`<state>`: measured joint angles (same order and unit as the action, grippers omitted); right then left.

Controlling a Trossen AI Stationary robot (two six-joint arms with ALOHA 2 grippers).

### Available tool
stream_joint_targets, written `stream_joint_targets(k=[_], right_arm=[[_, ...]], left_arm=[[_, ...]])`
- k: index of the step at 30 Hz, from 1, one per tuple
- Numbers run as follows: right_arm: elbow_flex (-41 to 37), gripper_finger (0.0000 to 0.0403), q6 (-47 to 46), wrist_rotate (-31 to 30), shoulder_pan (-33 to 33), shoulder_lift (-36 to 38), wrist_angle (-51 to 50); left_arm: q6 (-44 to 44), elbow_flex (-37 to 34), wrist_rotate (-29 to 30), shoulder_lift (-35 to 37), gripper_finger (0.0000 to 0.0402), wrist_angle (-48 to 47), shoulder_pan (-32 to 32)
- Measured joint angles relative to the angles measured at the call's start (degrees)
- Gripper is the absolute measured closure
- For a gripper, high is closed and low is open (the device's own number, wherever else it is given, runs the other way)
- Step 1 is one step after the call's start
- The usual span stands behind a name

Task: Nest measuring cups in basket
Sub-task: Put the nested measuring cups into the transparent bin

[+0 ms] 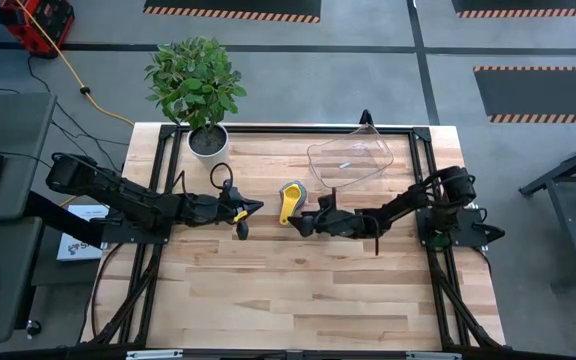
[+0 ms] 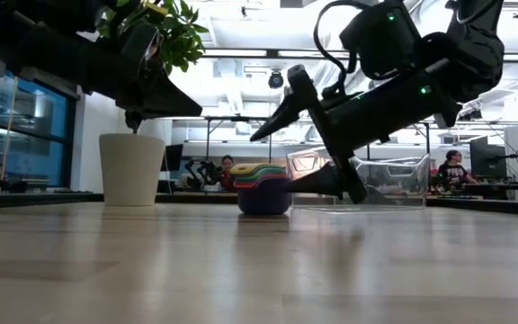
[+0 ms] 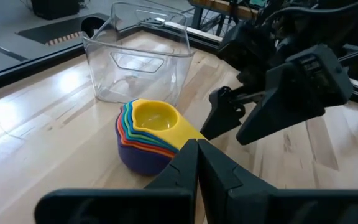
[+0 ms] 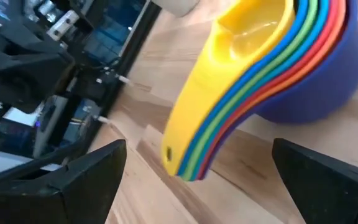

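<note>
The measuring cups [image 1: 290,194] stand nested in one stack on the table, yellow innermost and dark blue outermost [image 3: 143,155]. The stack rests on the dark blue cup's base. Their stacked handles [image 4: 188,149] point toward the near edge. The clear basket [image 1: 351,158] sits behind them toward the far right, with nothing in it. My right gripper [image 4: 197,180] is open, low over the table, with one finger on each side of the handles' free end and a gap to both. My left gripper [image 3: 197,171] is shut and hovers left of the cups [image 1: 245,211], pointing at them.
A white plant pot [image 1: 208,141] with a leafy plant stands at the far left corner of the table. The wooden table top [image 1: 298,290] stretches bare toward the near edge. People sit in the room beyond the far edge [image 2: 227,169].
</note>
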<state>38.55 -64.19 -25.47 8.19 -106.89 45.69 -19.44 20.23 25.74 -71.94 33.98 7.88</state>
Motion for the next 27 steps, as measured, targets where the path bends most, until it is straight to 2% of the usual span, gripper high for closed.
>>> stream_joint_targets(k=[11, 22, 27], right_arm=[[0.46, 0.0006, -8.28, -0.67, -0.74, 0.00, -4.05], [7.54, 0.0006, -4.82, 5.33, -3.57, -5.33, -4.76], [7.54, 0.0006, -5.30, 2.72, -4.44, -5.33, -4.38]], left_arm=[[0.02, 0.00, -0.09, -0.01, 0.0401, 0.31, 0.00], [0.06, 0.00, -0.10, 0.00, 0.0401, -0.08, 0.00], [0.07, 0.00, -0.09, 0.00, 0.0401, -0.13, 0.00]])
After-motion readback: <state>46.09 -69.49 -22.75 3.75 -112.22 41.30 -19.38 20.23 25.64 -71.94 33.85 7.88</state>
